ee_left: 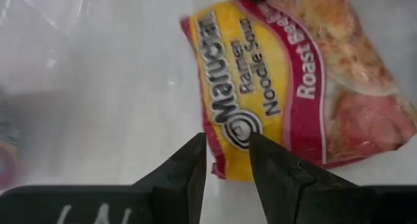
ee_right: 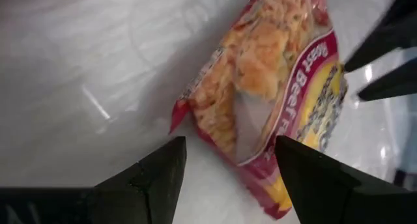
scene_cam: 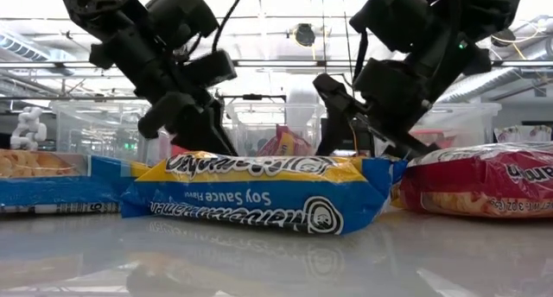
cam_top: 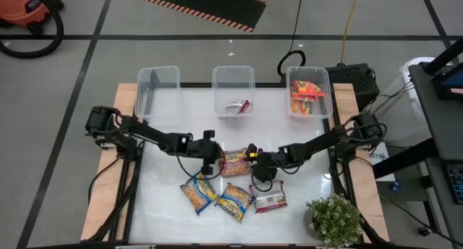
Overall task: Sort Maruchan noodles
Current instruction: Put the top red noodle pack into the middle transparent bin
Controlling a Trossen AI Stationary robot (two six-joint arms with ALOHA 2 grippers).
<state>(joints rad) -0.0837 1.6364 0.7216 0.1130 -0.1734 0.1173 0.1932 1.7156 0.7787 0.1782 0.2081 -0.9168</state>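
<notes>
White and glossy, the surface (cam_top: 166,205) carries three clear bins along its far edge. The left bin (cam_top: 158,79) looks empty, the middle bin (cam_top: 233,81) holds what looks like one maroon packet (cam_top: 237,106), and the right bin (cam_top: 309,82) holds orange-red packets (cam_top: 307,97), though I cannot count them. Four packets are left loose near the middle: two blue-and-yellow soy sauce packets (cam_top: 199,192) lying side by side, one maroon packet with white (cam_top: 269,199) to their right, and one roast beef packet (cam_top: 234,162) between the two arms. So the sorting seems partly done, with those four left to bin.

The left tool (ee_left: 228,155) stands at the yellow end of the roast beef packet, its fingers narrowed around that edge; whether they pinch it, I cannot tell. The right tool (ee_right: 228,168) hangs spread wide over the packet's opposite end, holding nothing.
</notes>
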